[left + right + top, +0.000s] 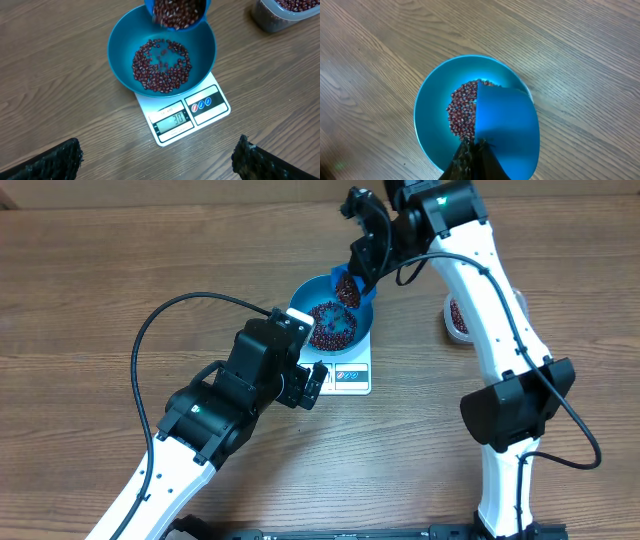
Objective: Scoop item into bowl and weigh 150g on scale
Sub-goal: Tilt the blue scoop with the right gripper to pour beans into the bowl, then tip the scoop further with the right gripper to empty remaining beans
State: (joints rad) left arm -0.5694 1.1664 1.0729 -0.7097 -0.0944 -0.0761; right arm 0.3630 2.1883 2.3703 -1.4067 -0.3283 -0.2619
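Observation:
The blue bowl (313,292) stands on the white scale (350,375), whose display (172,121) shows a reading. A ring of red-brown beans (161,67) lies on the bowl's bottom. My right gripper (362,260) is shut on the handle of a small blue scoop (350,288), tilted over the bowl's far rim and full of beans (177,12). In the right wrist view the scoop (507,130) covers half the bowl (435,115), with my right gripper (476,150) shut at its near edge. My left gripper (310,385) hovers open and empty at the scale's front left, fingers (50,162) wide apart.
A clear plastic tub (285,12) with more beans sits to the right of the scale, partly hidden behind the right arm (490,310) in the overhead view. Cables hang from both arms. Bare wooden table (100,270) surrounds the scale.

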